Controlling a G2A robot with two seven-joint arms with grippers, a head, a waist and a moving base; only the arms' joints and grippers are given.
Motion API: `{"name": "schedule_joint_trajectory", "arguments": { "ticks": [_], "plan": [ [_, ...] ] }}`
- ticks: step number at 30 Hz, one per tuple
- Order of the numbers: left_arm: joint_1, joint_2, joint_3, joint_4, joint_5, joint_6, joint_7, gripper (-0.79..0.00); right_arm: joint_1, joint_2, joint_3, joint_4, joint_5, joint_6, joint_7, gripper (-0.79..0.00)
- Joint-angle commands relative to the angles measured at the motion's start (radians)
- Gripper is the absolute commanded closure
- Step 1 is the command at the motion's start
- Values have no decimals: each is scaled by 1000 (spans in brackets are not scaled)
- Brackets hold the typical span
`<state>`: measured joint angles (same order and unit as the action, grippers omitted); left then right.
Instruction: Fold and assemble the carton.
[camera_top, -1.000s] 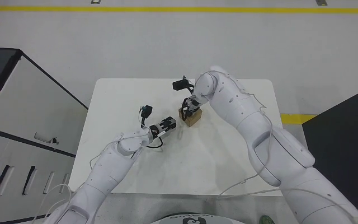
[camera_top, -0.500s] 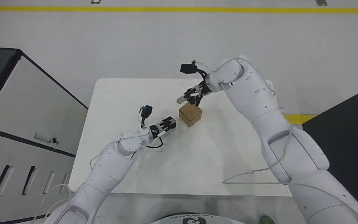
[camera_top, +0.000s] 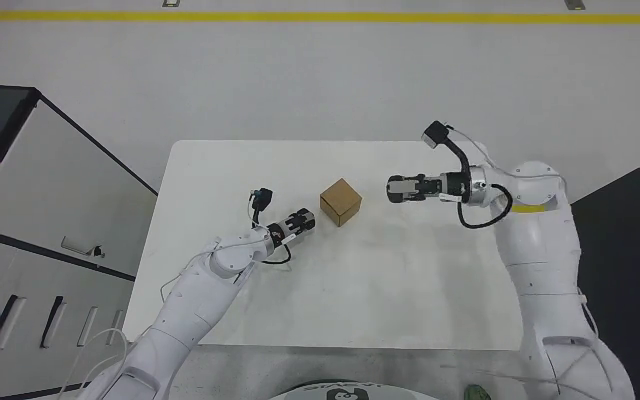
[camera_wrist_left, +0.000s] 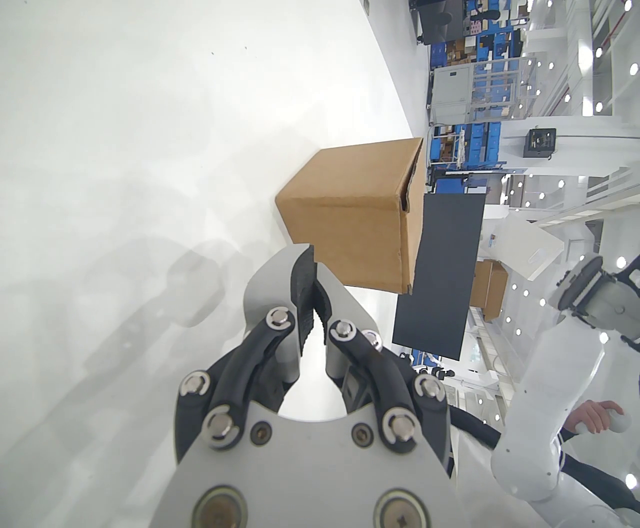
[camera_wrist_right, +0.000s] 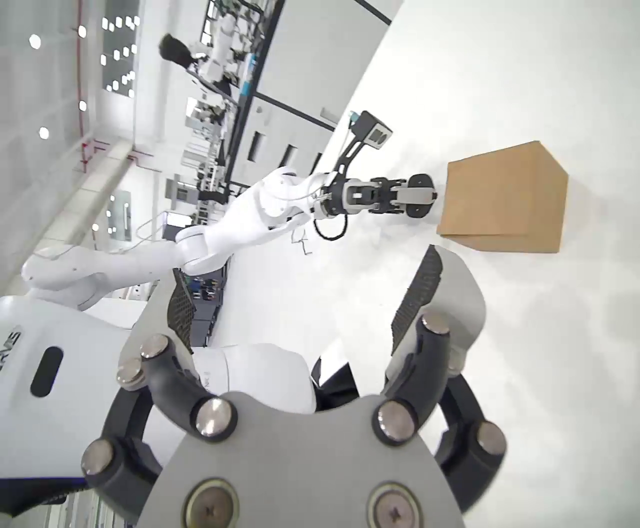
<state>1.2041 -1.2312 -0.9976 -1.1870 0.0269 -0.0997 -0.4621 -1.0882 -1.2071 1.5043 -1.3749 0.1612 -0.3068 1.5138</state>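
Carton (camera_top: 341, 201): brown cardboard cube, closed on top, standing flat on the white tabletop (camera_top: 400, 290). It sits about midway between the left and right edges, somewhat nearer the far edge than the near one. It is turned so that its corners, not its faces, point toward the tabletop's edges. In the left wrist view the carton (camera_wrist_left: 357, 227) shows one side seam where a panel edge stands slightly proud, with a thin dark gap along it. In the right wrist view the carton (camera_wrist_right: 502, 197) reads as square and upright, all visible faces plain.

Left gripper (camera_top: 306, 222): low over the tabletop on the side of the carton toward the left edge, aimed at the carton. The left wrist view shows the left gripper (camera_wrist_left: 309, 280) with its fingers (camera_wrist_left: 302, 280) clenched pad to pad, nothing between them. The tips are just beside the carton's lower side; contact cannot be confirmed. From the right wrist view the left gripper (camera_wrist_right: 425, 195) appears across the carton, its tip very close to the nearest face.

Right gripper (camera_top: 393, 187): on the side of the carton toward the right edge, pointed at it, clearly apart from it, with bare tabletop between. In its own view the right gripper (camera_wrist_right: 305, 280) has its fingers (camera_wrist_right: 422, 285) spread wide and released, holding nothing.

Surroundings: a grey cabinet (camera_top: 60, 210) stands off the tabletop's left edge; a yellow floor line (camera_top: 320, 16) runs beyond the far edge.
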Motion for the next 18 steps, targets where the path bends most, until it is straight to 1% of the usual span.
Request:
{"name": "schedule_joint_trajectory", "arguments": {
  "ticks": [1,3,6,7,8,11,12,13,15,18],
  "plan": [
    [0,0,0,0,0,0,0,0,-45,22,31,-24,55,-5,-5,-785],
    [0,0,0,0,0,0,0,0,-79,42,48,-42,110,-10,-10,-785],
    [0,0,0,0,0,0,0,0,-103,70,45,-57,176,-13,-13,-785],
    [0,0,0,0,0,0,0,-191,-104,73,45,-52,179,-13,-13,-785],
    [0,0,0,0,0,0,0,-683,-104,73,45,-52,179,-13,-13,-785],
    [0,0,0,0,0,0,0,-683,-104,73,45,-52,179,-13,-13,-785],
    [1,0,-1,-6,2,-5,8,-785,-104,73,45,-52,179,-13,-13,-785],
    [9,0,-1,-20,13,-23,32,-785,-104,73,45,-52,179,-13,-13,-785],
    [31,4,1,-59,77,-87,70,-785,-104,73,45,-52,179,-13,-13,-785],
    [67,14,-3,-107,195,-207,123,-785,-104,73,45,-52,179,-13,-13,-785]
  ]
}}
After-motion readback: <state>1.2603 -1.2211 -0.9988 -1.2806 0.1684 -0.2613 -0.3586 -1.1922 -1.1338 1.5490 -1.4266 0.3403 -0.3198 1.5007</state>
